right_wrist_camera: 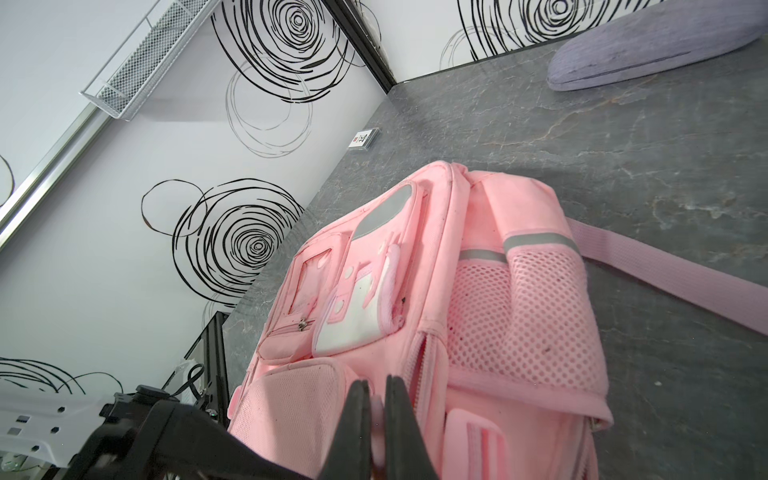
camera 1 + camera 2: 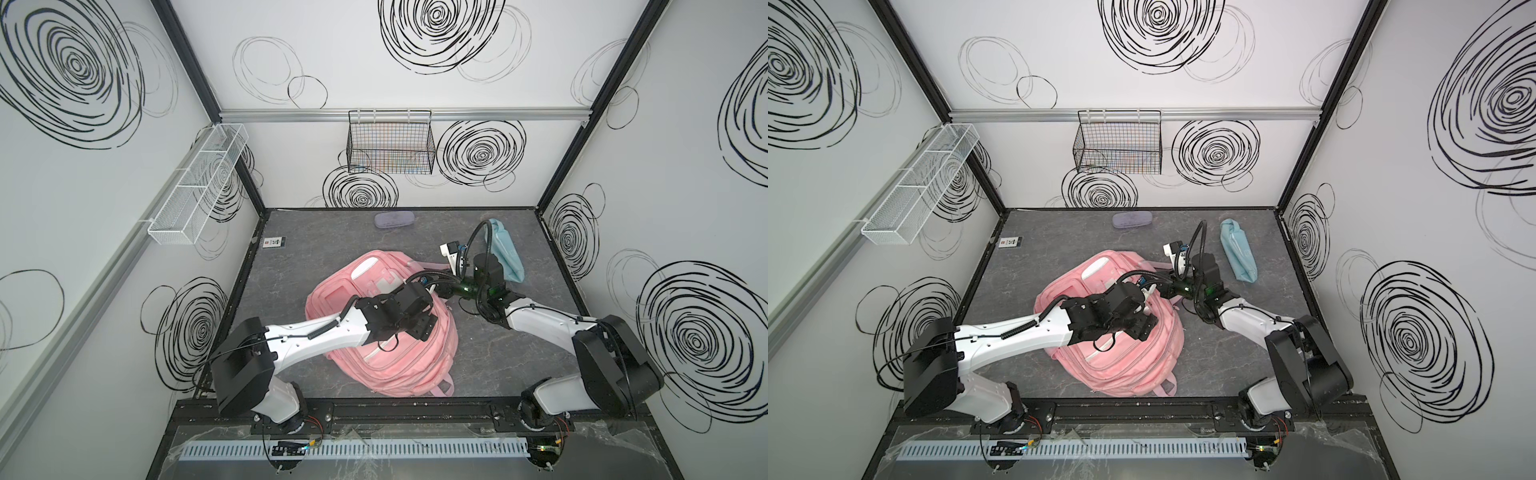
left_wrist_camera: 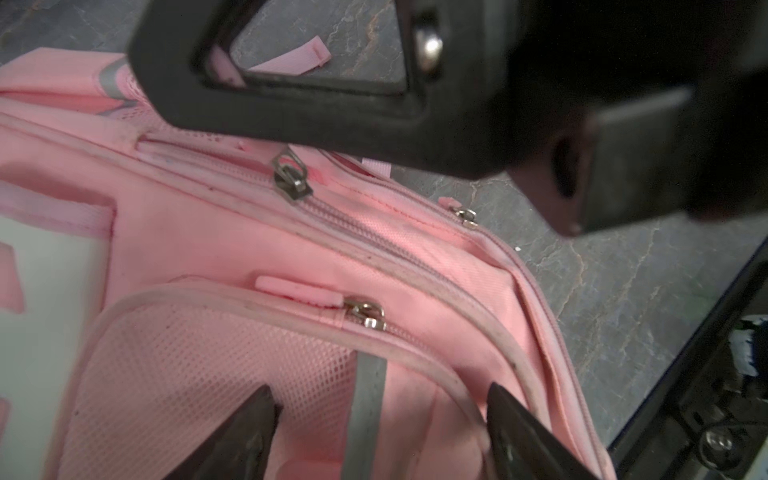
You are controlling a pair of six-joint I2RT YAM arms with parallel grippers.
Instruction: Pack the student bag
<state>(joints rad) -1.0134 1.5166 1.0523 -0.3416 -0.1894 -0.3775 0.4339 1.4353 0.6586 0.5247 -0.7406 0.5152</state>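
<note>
One large pink fabric backpack [image 2: 399, 365] lies face-up mid-tabletop [image 2: 519, 353], front pockets zipped. Left claw [image 3: 382, 432] gapes wide over its mesh pocket [image 3: 208, 374], gripping nothing; right claw [image 1: 377, 388] pinches a small pink tab [image 1: 376, 432] tight. Lilac oval case [image 2: 392, 219] and light-blue pouch [image 2: 1237, 253] lie behind.

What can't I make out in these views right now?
- What the right gripper pinches: right wrist view, a blurred pink bit between the fingers; both top views, its wrist covers it.
- Bag middle: both top views, under the left arm.
- Basket contents: both top views, blurred behind mesh.
- Card print: too small in any view.
</note>
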